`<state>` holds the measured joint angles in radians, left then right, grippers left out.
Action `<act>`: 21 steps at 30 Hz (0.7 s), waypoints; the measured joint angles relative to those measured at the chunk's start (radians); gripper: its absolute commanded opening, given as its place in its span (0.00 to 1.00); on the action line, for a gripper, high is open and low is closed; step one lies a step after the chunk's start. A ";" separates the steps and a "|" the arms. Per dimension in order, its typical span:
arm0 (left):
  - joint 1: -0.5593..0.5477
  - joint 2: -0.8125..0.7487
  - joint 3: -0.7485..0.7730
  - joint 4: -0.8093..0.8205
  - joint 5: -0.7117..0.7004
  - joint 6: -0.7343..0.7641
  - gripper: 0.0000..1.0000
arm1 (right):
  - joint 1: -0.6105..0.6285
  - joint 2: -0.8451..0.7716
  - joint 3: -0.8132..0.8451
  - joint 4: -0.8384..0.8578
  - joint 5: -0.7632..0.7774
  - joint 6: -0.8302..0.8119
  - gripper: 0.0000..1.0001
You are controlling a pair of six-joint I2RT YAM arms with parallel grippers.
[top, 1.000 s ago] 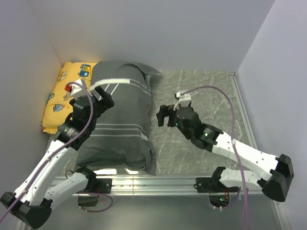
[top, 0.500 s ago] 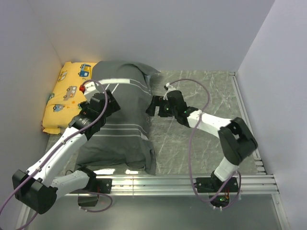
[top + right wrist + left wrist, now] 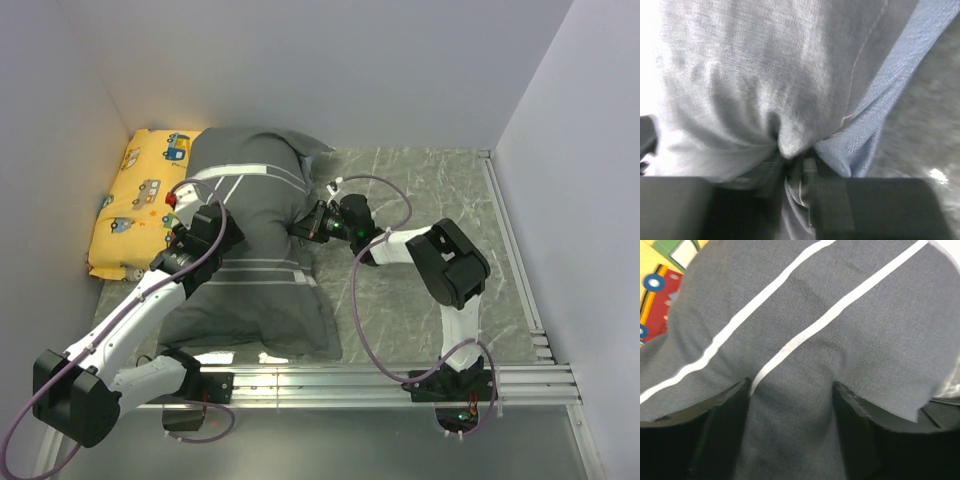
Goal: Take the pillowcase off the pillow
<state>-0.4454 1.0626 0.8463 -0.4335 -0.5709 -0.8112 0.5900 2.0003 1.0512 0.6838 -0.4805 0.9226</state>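
The grey pillowcase (image 3: 250,195) with thin white stripes lies bulging at the left of the table; the pillow is hidden inside it. My left gripper (image 3: 224,224) presses down on the case's top. In the left wrist view (image 3: 791,390) its jaws stand apart, with a mound of striped fabric (image 3: 805,315) between the fingers (image 3: 730,410). My right gripper (image 3: 305,228) reaches to the case's right side. In the right wrist view (image 3: 797,167) it is shut on a puckered fold of the case's fabric (image 3: 765,75), next to a light blue hem (image 3: 880,100).
A yellow cushion (image 3: 135,200) with cartoon vehicles lies against the left wall, partly under the case; it also shows in the left wrist view (image 3: 655,280). Grey marble tabletop (image 3: 430,190) stretches to the right. Walls close in at the back and both sides. A metal rail (image 3: 330,385) runs along the near edge.
The right arm stretched left to the case's right side and shut on its fabric. The left gripper dropped onto the case's top and its jaws narrowed. The near hem spread rightward.
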 measured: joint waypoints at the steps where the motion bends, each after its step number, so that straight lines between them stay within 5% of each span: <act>1: 0.005 -0.002 -0.005 0.005 0.000 -0.003 0.63 | 0.000 0.000 -0.005 0.021 -0.006 0.015 0.00; 6: 0.021 -0.011 -0.013 0.019 0.014 0.002 0.28 | -0.003 -0.051 -0.065 0.056 0.013 0.048 0.00; 12: 0.026 0.024 -0.003 0.059 0.077 0.014 0.06 | -0.005 -0.318 -0.137 -0.095 0.088 -0.013 0.00; 17: 0.018 0.129 0.066 0.144 0.252 0.030 0.00 | 0.005 -0.643 -0.116 -0.328 0.209 -0.151 0.00; 21: -0.026 0.241 0.154 0.232 0.401 0.042 0.10 | 0.064 -0.727 0.061 -0.550 0.330 -0.287 0.00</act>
<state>-0.4717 1.3033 1.0000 -0.2020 -0.1703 -0.7696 0.6540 1.2736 1.1118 0.1333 -0.1505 0.6353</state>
